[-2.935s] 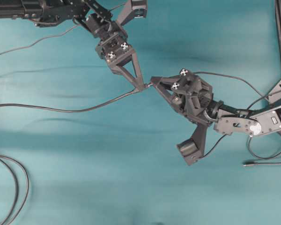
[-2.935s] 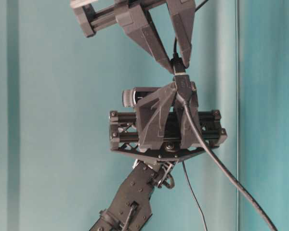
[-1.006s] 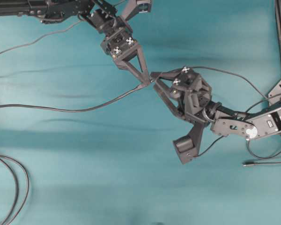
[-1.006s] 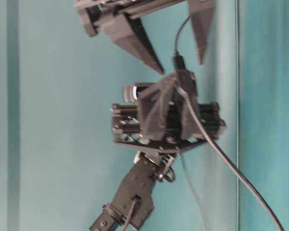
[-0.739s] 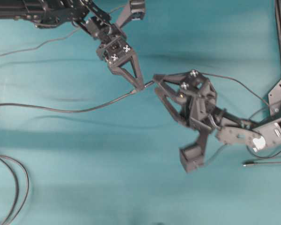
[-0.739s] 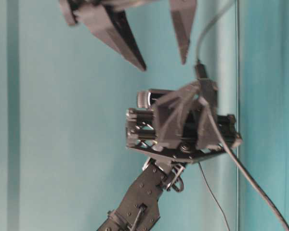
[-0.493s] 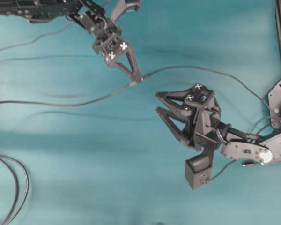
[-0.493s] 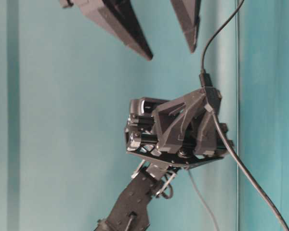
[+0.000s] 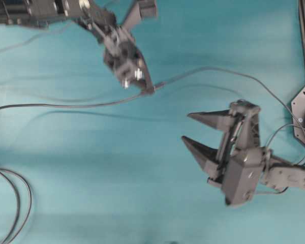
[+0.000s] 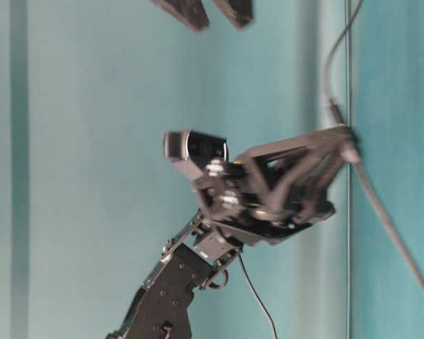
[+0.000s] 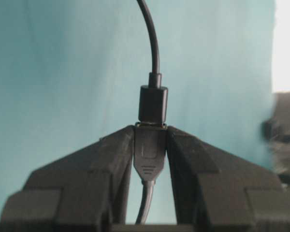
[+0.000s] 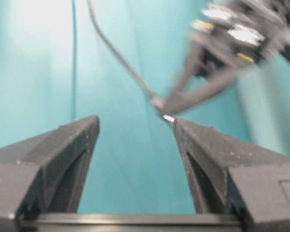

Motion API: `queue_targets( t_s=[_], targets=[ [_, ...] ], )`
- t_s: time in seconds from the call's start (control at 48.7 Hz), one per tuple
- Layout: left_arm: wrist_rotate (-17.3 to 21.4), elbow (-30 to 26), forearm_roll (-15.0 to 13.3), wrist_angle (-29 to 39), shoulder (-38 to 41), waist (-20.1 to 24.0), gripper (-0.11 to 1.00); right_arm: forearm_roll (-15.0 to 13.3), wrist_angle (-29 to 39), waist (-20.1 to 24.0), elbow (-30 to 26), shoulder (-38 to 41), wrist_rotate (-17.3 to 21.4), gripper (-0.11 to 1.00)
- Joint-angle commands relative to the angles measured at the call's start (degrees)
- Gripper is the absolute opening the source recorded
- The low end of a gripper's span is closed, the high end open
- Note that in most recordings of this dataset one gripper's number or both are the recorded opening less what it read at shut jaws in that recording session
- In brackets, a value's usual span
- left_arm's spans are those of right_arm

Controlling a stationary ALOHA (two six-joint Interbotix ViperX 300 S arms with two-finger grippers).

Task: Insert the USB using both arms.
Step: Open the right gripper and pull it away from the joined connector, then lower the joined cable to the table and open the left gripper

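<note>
The right gripper (image 9: 185, 127), jaws spread and empty, has been withdrawn toward 4 o'clock; the USB (image 11: 152, 103) remains plugged into the socket (image 11: 150, 155) pinched by the left gripper (image 9: 150, 91).

two black arms of skeletal printed parts, open lattice frames with visible screws. left arm (image 9: 66, 12): small white square markers on the wrist block, boxy camera housing just above it. right arm (image 9: 274, 175): dark grey camera box just below the wrist, thin black cables looping beside the forearm. grippers with long pointed triangular fingers (image 12: 63, 145), matte and finely textured. silver-rimmed lens on the left wrist camera (image 10: 194, 148).
</note>
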Motion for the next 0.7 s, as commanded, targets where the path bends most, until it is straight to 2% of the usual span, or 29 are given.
queue_targets(
  t_s=[0.0, 0.164, 0.39, 0.677],
  targets=[
    [-0.4, -0.1, 3.3, -2.0, -2.4, -2.7, 0.28, 1.3, 0.6, 0.2, -1.1, -3.1, 0.8, 0.70],
    [-0.8, 1.1, 8.4, -7.2, -2.4, -6.9, 0.27, 3.7, 2.8, 0.2, -1.1, -5.8, 0.8, 0.70],
    [-1.0, 3.9, 14.9, -18.5, -2.4, -11.2, 0.28, 5.7, 6.3, 0.2, -1.1, -8.0, 0.8, 0.70],
    [-1.0, 5.8, 16.9, -25.8, -2.4, -12.7, 0.27, 6.8, 8.5, 0.2, -1.4, -9.0, 0.8, 0.70]
  ],
)
